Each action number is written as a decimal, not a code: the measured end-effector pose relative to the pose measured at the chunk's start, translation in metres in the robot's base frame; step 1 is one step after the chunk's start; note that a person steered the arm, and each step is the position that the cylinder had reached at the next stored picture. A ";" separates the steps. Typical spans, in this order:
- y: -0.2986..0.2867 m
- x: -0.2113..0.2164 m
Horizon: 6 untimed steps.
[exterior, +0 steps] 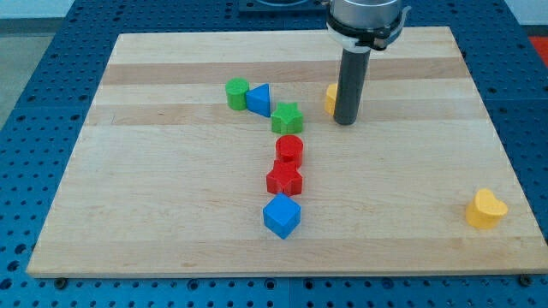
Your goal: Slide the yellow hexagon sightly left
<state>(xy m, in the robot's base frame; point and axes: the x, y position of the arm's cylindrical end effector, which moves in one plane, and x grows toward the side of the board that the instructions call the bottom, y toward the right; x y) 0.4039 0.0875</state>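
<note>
In the upper middle of the frame, the yellow hexagon [330,98] is seen touching the left side of my tip [345,122]; no jaws are fitted, nothing is held.

Block count on the bench [171,248]: eight total.
- Green: two (cylinder [237,92], star [287,118]).
- Blue: two (triangle [259,99], cube [282,216]).
- Red: two (cylinder [289,150], star [284,180]).
- Yellow: two (hexagon [330,99], heart [485,209]).
</note>
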 end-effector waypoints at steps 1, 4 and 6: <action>0.047 0.018; 0.034 -0.031; 0.011 -0.027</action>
